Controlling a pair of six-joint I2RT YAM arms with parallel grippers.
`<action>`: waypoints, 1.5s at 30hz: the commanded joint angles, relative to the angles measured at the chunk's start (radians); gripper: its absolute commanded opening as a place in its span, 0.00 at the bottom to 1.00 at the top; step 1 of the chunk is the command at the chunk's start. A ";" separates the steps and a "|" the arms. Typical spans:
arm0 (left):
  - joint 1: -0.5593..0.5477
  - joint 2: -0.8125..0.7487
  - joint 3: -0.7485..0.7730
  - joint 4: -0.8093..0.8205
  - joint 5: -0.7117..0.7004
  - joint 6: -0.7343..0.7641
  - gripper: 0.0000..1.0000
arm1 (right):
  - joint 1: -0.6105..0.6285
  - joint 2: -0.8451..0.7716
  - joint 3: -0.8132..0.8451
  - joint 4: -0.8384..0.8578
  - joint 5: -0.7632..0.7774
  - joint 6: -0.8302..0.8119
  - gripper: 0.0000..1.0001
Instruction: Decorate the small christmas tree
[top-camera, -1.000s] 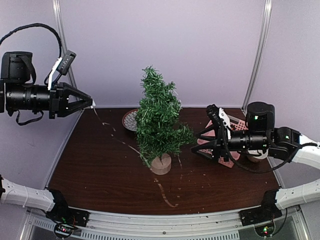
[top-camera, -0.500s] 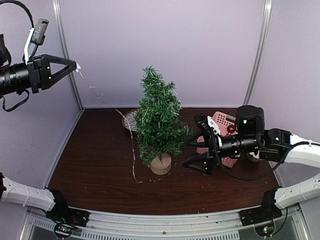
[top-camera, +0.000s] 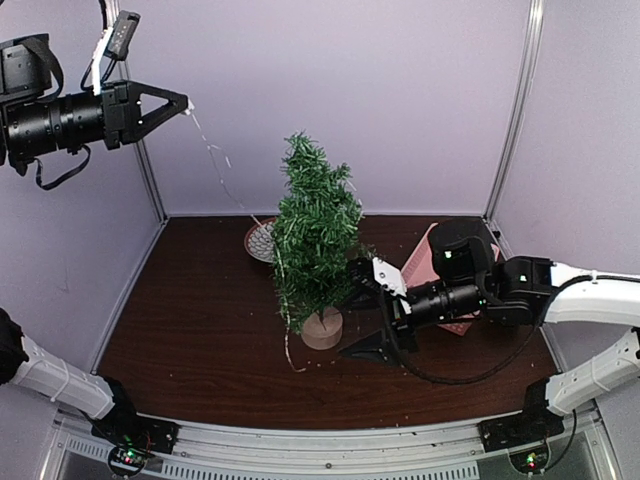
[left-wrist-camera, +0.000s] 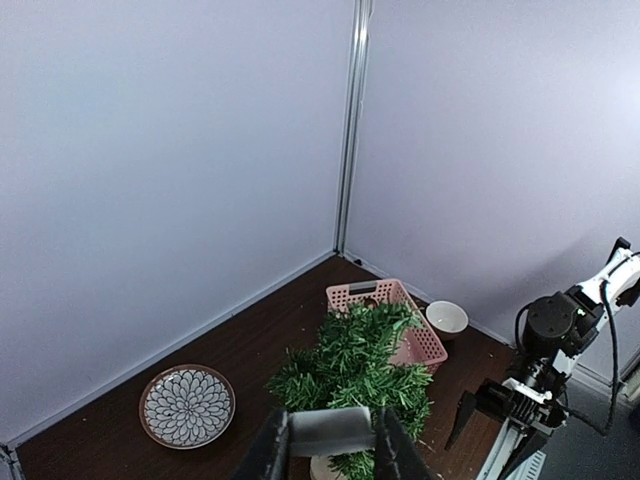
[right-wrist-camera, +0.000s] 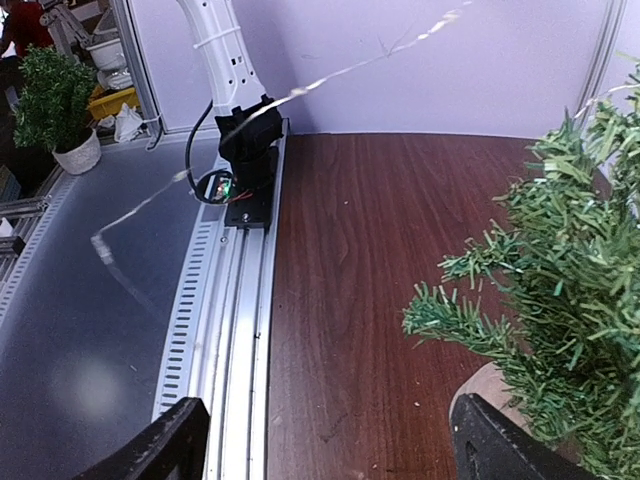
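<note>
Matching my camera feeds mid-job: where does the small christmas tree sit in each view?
Top external: small christmas tree at centre.
Left wrist: tree at bottom centre, seen from above.
Right wrist: tree at the right edge.
Shared landmark: the dark wooden table under it.

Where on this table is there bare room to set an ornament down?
The left half of the table is bare, bounded by the left wall, the plate and the small christmas tree, though a strand trails by the stump; so is the front strip. Crowded: right of the tree, with the open right tool and pink basket.
</note>
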 joint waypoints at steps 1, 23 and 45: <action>0.011 -0.004 0.036 0.031 -0.027 0.022 0.16 | 0.037 0.042 0.040 -0.006 -0.035 -0.059 0.82; 0.032 -0.039 -0.012 0.063 -0.093 0.038 0.15 | 0.150 0.110 0.109 -0.058 0.127 -0.119 0.02; 0.287 -0.035 -0.174 0.079 -0.485 -0.033 0.12 | 0.147 0.251 0.572 -0.336 0.394 -0.239 0.03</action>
